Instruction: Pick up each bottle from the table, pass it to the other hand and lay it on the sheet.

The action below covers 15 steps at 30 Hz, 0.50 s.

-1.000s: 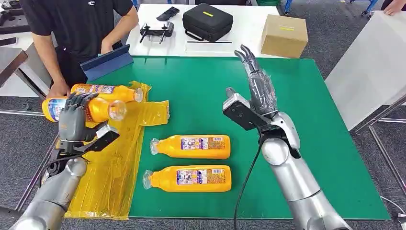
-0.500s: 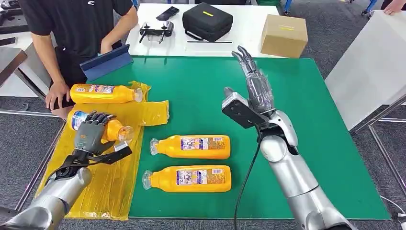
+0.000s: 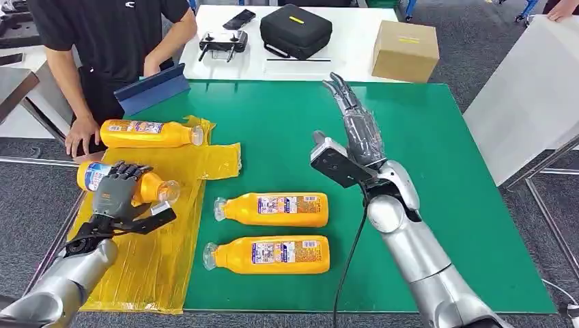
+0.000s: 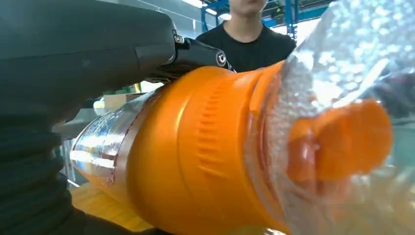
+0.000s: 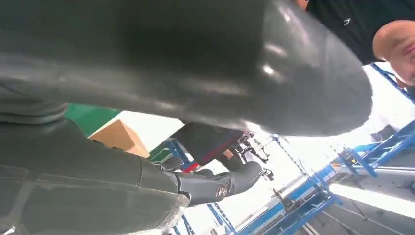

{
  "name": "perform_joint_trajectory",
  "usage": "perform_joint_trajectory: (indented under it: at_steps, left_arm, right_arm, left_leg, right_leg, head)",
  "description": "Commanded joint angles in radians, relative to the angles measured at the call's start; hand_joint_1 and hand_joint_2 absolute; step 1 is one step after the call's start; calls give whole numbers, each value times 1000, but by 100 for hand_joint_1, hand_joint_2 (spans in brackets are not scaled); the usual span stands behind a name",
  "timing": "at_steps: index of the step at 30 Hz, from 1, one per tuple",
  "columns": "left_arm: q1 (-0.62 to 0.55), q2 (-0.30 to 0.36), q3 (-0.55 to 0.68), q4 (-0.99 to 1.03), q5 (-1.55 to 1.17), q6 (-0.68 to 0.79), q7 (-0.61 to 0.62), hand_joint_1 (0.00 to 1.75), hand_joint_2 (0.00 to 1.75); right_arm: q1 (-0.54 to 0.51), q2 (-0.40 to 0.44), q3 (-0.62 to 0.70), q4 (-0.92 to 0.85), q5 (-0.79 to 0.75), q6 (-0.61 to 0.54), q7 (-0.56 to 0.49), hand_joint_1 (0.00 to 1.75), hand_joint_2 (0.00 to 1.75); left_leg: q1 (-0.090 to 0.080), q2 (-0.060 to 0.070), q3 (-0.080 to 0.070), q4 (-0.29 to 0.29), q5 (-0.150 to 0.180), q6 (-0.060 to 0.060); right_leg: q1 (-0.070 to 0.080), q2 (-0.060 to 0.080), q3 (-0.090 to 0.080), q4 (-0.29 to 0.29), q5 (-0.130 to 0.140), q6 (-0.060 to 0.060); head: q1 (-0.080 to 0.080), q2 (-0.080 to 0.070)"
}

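- The orange juice bottle [image 3: 126,186] in hand is wrapped by the left hand [image 3: 113,195], whose dark fingers [image 3: 126,169] are clamped over its middle; it lies nearly level above the far-left part of the yellow plastic sheet [image 3: 160,253], its clear-wrapped cap pointing toward the green mat [image 3: 437,171].
- The step looks like the set-down: lower until the bottle's side rests on the sheet, and only then loosen the fingers, since a round bottle may roll.
- Keep it parallel to the bottle already laid on the sheet [image 3: 150,133], well apart from it, and not over the table edge.
- Two more bottles, [image 3: 273,208] and [image 3: 270,254], wait on the mat.
- The right hand [image 3: 355,126] is raised above the mat, fingers straight and apart, holding nothing.
- A person's hand [image 3: 80,133] rests near the sheet's far corner; mind it.
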Motion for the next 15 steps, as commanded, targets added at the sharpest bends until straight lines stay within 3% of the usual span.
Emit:
perform_joint_trajectory:
  at_steps: [1,2,15]
  left_arm:
    - [-67,0,44,100,40,-19,-5,0,175]
    - [-67,-7,61,96,66,-27,-27,0,0]
    - [-71,-11,67,91,78,-31,-40,0,0]
  right_arm:
    - [-57,-11,49,69,-8,-4,8,0,0]
    - [-56,-13,50,68,-9,-6,12,0,0]
    - [-54,-15,50,65,-10,-6,16,0,0]
  left_leg:
    - [1,1,4,2,-3,-4]
    - [1,1,3,1,-2,-3]
    - [1,0,4,1,-2,-4]
  right_leg:
    - [1,1,4,1,-2,-3]
    - [1,1,3,1,-1,-2]
    - [1,0,4,1,-2,-2]
  head:
    - [0,0]
    - [0,0]
    - [0,0]
